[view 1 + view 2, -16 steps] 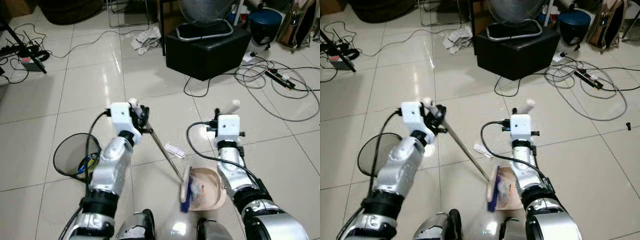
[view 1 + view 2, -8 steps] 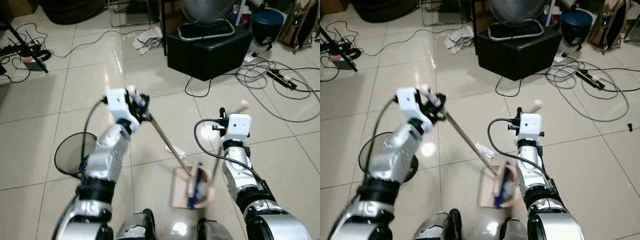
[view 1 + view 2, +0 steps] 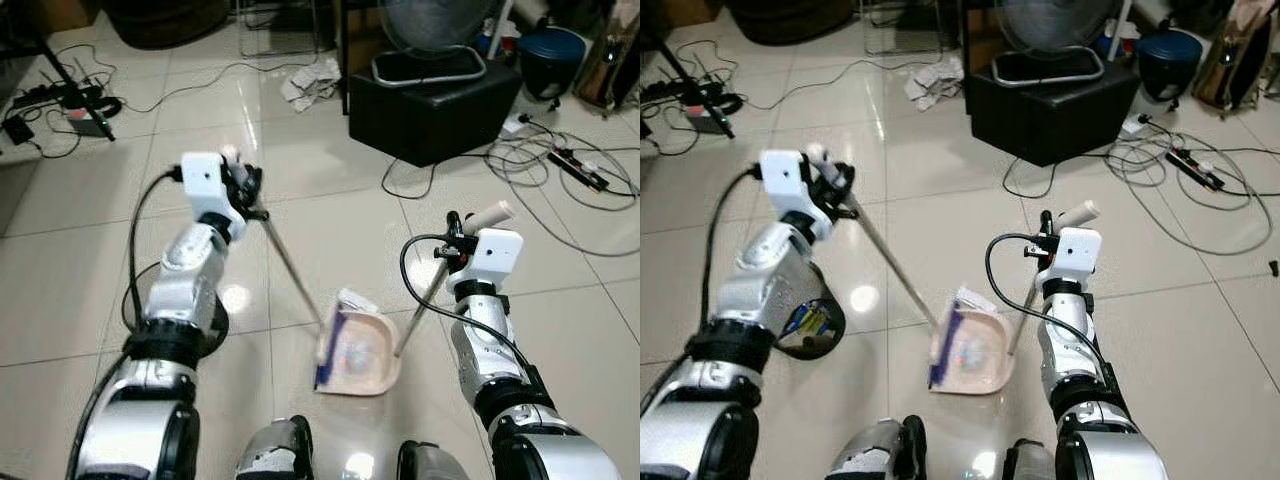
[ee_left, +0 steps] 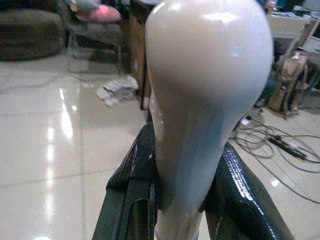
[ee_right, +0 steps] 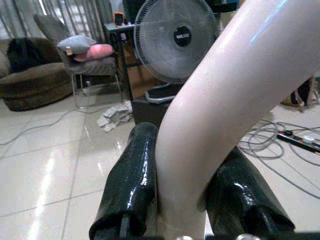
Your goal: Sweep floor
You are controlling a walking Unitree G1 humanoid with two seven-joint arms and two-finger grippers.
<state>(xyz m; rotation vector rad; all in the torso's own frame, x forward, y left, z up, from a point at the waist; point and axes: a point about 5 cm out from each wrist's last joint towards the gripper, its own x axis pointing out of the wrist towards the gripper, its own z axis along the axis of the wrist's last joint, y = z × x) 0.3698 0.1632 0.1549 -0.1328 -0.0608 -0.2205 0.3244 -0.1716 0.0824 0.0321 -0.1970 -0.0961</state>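
Note:
My left gripper (image 3: 247, 192) is shut on the cream top of the broom handle (image 4: 205, 90), held out to the left. The thin metal rod runs down to the blue-bristled brush head (image 3: 327, 352). It stands against the left side of the beige dustpan (image 3: 362, 352) on the tiles in front of my feet. My right gripper (image 3: 459, 227) is shut on the dustpan's cream handle (image 5: 220, 100), whose rod slants down to the pan. A white paper scrap (image 3: 352, 300) lies at the pan's far rim.
A black mesh bin (image 3: 808, 318) with colourful litter stands by my left arm. Ahead are a black box carrying a fan (image 3: 435, 95), crumpled paper (image 3: 310, 80), loose cables (image 3: 560, 170) at the right and a power strip (image 3: 60, 98) at the far left.
The brush and dustpan have slid left and forward to the paper scrap, which now touches the pan's rim. My left arm swung out to the left. The view shifted slightly.

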